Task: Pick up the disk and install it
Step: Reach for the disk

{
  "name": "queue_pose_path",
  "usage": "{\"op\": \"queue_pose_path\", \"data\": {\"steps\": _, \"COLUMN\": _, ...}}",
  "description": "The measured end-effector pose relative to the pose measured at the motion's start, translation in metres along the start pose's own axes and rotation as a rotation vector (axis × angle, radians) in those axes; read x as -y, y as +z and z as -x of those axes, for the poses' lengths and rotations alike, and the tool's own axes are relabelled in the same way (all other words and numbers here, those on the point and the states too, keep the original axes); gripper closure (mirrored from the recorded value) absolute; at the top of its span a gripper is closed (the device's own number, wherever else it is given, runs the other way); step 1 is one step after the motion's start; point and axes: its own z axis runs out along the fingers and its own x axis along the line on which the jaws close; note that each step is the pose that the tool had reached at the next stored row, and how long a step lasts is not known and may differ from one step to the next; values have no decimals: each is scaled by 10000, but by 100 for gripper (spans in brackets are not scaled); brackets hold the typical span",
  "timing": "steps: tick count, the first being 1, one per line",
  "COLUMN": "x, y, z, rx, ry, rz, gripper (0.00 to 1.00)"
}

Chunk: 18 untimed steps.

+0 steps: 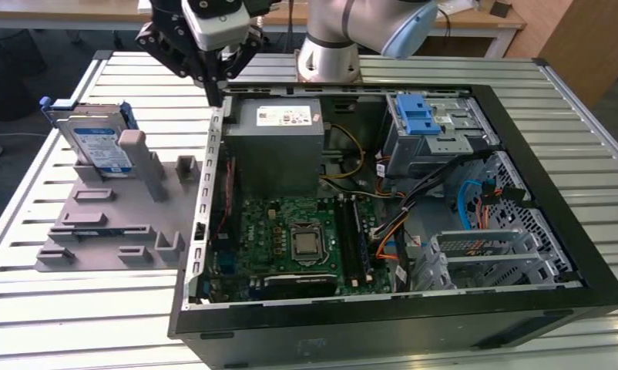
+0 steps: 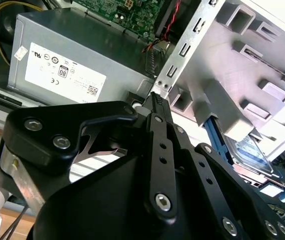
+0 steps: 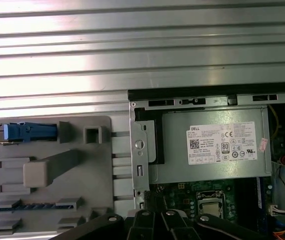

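Gripper empty: slatted table (image 1: 72, 316), desk (image 1: 474, 21) behind.

We are seeing a table (image 1: 72, 331) of silver metal slats, with light glaring in pale bands along the slats. Behind the table a wooden desk (image 1: 484, 23) on white legs is standing. Past the table's far corner, on the exterior view's right, a wooden panel (image 1: 582, 46) is rising. Off the table's edge on the exterior view's left, a dark floor (image 1: 1, 166) is showing, with a thin pale cable (image 1: 13, 136) lying on it.
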Motion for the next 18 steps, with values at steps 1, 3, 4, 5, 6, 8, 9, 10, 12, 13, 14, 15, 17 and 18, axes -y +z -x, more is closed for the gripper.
{"op": "queue_pose_path", "data": {"steps": 1, "x": 0, "y": 1, "z": -7, "rx": 0, "ry": 0, "rz": 0, "gripper": 89}}
{"op": "queue_pose_path", "data": {"steps": 3, "x": 2, "y": 4, "z": -20, "rx": -1, "ry": 0, "rz": -1, "gripper": 89}}
{"op": "queue_pose_path", "data": {"steps": 4, "x": 2, "y": 5, "z": -27, "rx": -2, "ry": 0, "rz": -1, "gripper": 89}}
{"op": "queue_pose_path", "data": {"steps": 5, "x": 3, "y": 7, "z": -33, "rx": -1, "ry": 0, "rz": 0, "gripper": 89}}
{"op": "queue_pose_path", "data": {"steps": 6, "x": 3, "y": 8, "z": -39, "rx": -3, "ry": 0, "rz": 0, "gripper": 89}}
{"op": "queue_pose_path", "data": {"steps": 8, "x": 4, "y": 11, "z": -50, "rx": -4, "ry": 0, "rz": 0, "gripper": 89}}
{"op": "queue_pose_path", "data": {"steps": 9, "x": 5, "y": 13, "z": -56, "rx": -4, "ry": 0, "rz": -1, "gripper": 89}}
{"op": "queue_pose_path", "data": {"steps": 10, "x": 5, "y": 14, "z": -62, "rx": -5, "ry": 0, "rz": 0, "gripper": 89}}
{"op": "queue_pose_path", "data": {"steps": 12, "x": 6, "y": 17, "z": -74, "rx": -6, "ry": 0, "rz": 0, "gripper": 89}}
{"op": "queue_pose_path", "data": {"steps": 13, "x": 7, "y": 19, "z": -80, "rx": -7, "ry": 0, "rz": -1, "gripper": 89}}
{"op": "queue_pose_path", "data": {"steps": 14, "x": 7, "y": 20, "z": -86, "rx": -8, "ry": 0, "rz": 0, "gripper": 89}}
{"op": "queue_pose_path", "data": {"steps": 15, "x": 8, "y": 22, "z": -92, "rx": -8, "ry": 0, "rz": -1, "gripper": 89}}
{"op": "queue_pose_path", "data": {"steps": 17, "x": 9, "y": 24, "z": -106, "rx": -10, "ry": 0, "rz": -1, "gripper": 89}}
{"op": "queue_pose_path", "data": {"steps": 18, "x": 10, "y": 25, "z": -114, "rx": -10, "ry": 0, "rz": -2, "gripper": 89}}
